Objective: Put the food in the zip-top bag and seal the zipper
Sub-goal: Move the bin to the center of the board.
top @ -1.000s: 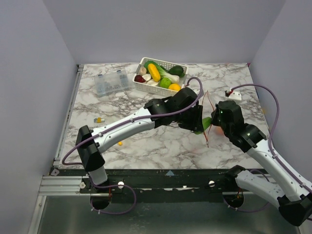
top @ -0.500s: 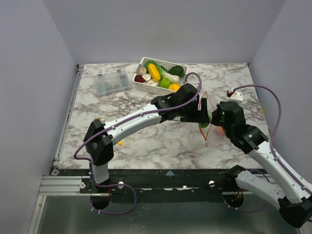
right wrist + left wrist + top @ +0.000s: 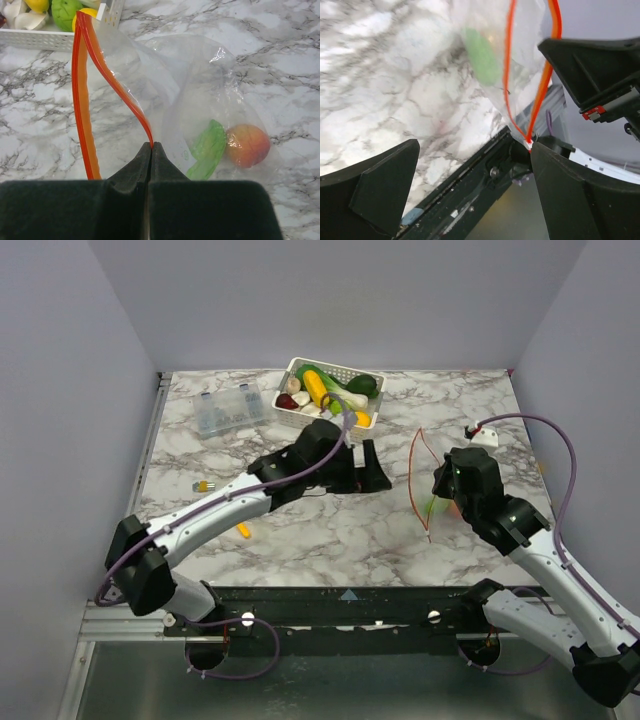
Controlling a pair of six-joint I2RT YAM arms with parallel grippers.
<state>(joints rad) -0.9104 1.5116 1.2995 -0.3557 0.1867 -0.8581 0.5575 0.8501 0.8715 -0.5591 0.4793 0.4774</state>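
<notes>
The clear zip-top bag [image 3: 200, 90] hangs with its mouth open, its red-orange zipper [image 3: 82, 100] spread in a loop [image 3: 415, 465]. My right gripper [image 3: 151, 146] is shut on one side of that strip. Inside the bag lie a green leafy food [image 3: 207, 147] and an orange-red round fruit [image 3: 247, 145]. My left gripper [image 3: 378, 468] stands open and empty left of the bag mouth; its wrist view shows the bag [image 3: 520, 65] and the green food [image 3: 481, 55] ahead. More food [image 3: 317, 387] fills the white basket [image 3: 300, 420].
A clear compartment box [image 3: 228, 410] sits at the back left. A small yellow-handled tool [image 3: 204, 485] and a small orange piece [image 3: 243, 531] lie on the marble left of centre. A white block [image 3: 482, 435] sits on the right arm.
My left gripper has opened wide and drawn back to the left from the bag mouth. The green food it held now lies inside the bag. The right gripper keeps its hold.
</notes>
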